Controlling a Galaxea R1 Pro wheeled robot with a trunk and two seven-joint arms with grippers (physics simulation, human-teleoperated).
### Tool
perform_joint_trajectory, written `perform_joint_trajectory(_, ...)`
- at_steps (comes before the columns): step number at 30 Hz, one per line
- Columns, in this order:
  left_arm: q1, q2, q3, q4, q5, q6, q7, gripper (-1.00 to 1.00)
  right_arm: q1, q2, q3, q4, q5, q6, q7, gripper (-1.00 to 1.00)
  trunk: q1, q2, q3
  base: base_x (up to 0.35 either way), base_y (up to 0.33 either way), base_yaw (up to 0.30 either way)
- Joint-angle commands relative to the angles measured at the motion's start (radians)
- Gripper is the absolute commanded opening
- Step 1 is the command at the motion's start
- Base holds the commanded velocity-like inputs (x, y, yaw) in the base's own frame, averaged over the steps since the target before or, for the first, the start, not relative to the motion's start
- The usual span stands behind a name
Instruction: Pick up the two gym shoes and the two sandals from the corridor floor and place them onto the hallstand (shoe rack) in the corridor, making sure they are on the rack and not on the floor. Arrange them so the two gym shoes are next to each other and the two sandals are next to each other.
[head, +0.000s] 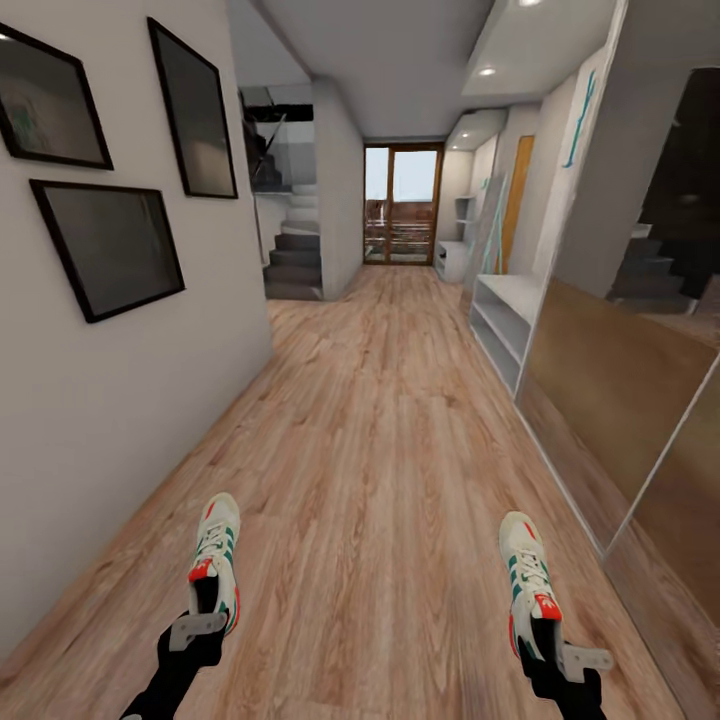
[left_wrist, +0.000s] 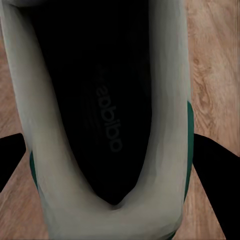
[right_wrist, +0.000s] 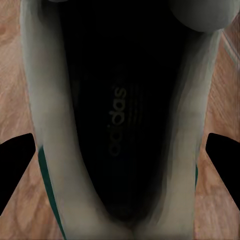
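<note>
I hold one gym shoe in each gripper, low over the corridor floor (head: 380, 430). My left gripper (head: 205, 622) is shut on the heel of the left gym shoe (head: 217, 555), toe pointing away. The right gripper (head: 552, 650) is shut on the heel of the right gym shoe (head: 527, 572). In the left wrist view the shoe's dark opening (left_wrist: 107, 110) sits between black fingers (left_wrist: 11, 162). The right wrist view shows the same, with the insole (right_wrist: 120, 120) between fingers (right_wrist: 224, 160). The hallstand (head: 453, 255) stands small at the corridor's far right. The sandals are out of view.
A plain low white two-tier bench (head: 503, 320) stands along the right wall before mirrored sliding doors (head: 620, 380). Framed pictures (head: 110, 245) hang on the left wall. Stairs (head: 295, 260) rise at the far left; a glass door (head: 402, 205) closes the corridor's end.
</note>
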Motion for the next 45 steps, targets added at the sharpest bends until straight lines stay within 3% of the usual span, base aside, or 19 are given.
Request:
perform_joint_trajectory(1,-0.001,-0.001,0.006,0.001,0.003,-0.001,-0.01,-1.0,-0.001,0.001,-0.003,0.001,-0.008,-0.003,0.008,-1.0,0.0,0.0,-0.001,0.338,0.0,-0.216)
perform_joint_trajectory(45,-0.001,0.0,0.006,0.011,-0.001,-0.001,-0.01,-1.0,-0.001,0.005,0.001,0.04,-0.004,-0.003,0.012,-1.0,0.0,0.0,-0.003,0.338,0.0,-0.015)
